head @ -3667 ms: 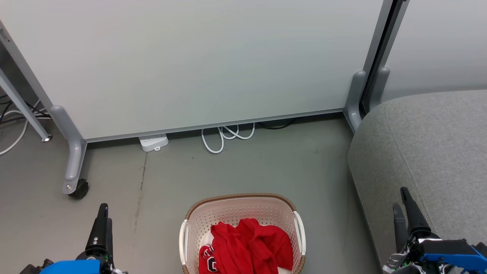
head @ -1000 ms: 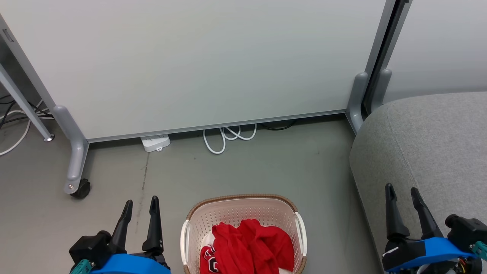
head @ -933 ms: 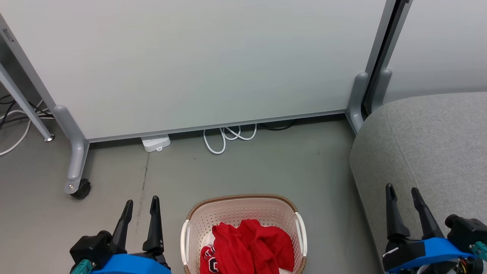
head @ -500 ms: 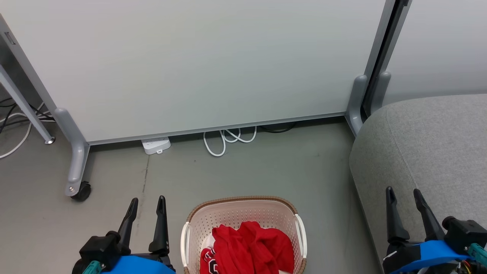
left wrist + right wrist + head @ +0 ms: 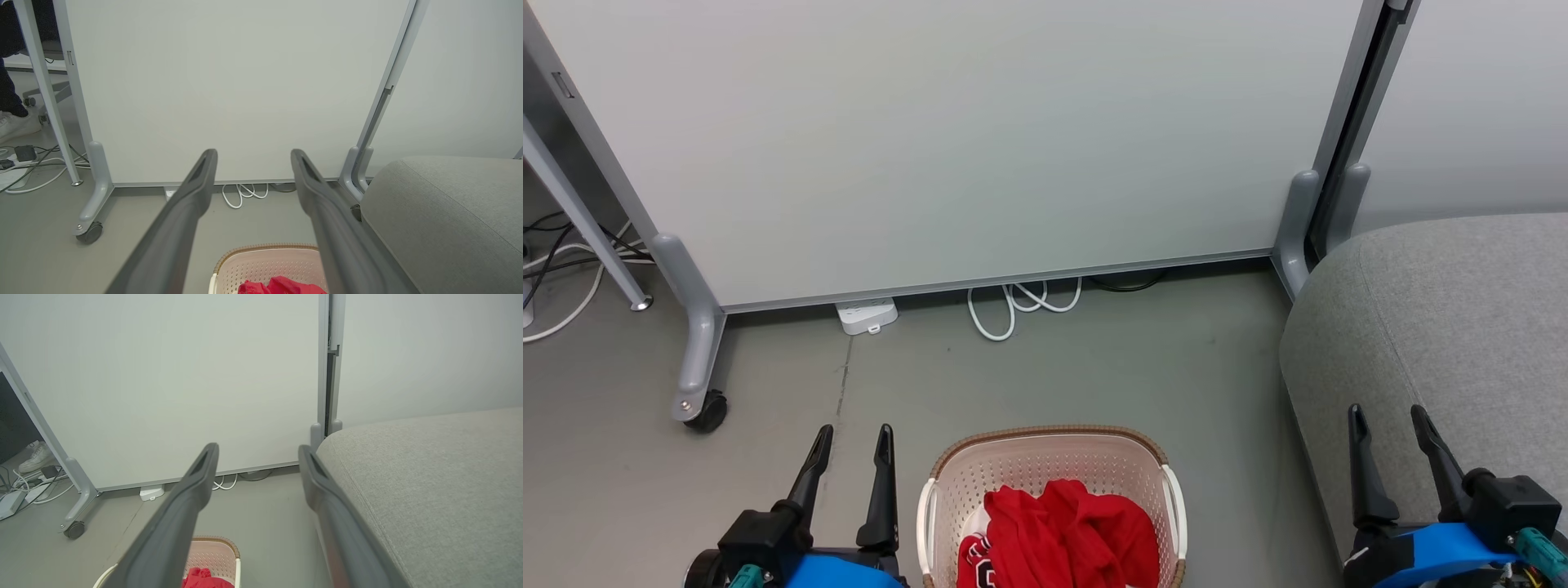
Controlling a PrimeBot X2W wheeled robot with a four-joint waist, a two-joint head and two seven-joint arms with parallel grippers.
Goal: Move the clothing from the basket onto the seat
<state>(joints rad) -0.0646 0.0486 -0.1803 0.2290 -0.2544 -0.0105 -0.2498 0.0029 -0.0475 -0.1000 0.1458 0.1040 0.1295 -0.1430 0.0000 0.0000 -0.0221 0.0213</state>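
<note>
Closer beside the basket (image 5: 1054,430) now, the left gripper (image 5: 855,430) — spread empty, like the right gripper (image 5: 1386,410) — should drop onto the top fold of the clothing (image 5: 1070,531).

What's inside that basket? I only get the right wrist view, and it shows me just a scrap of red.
Observer: Red clothing heaped in the basket. The head view shows a jersey with black-and-white numerals at the pile's lower left.
Operator: Where's the other hand?
Observer: The left hand is open and empty, to the left of the basket, not touching it.
</note>
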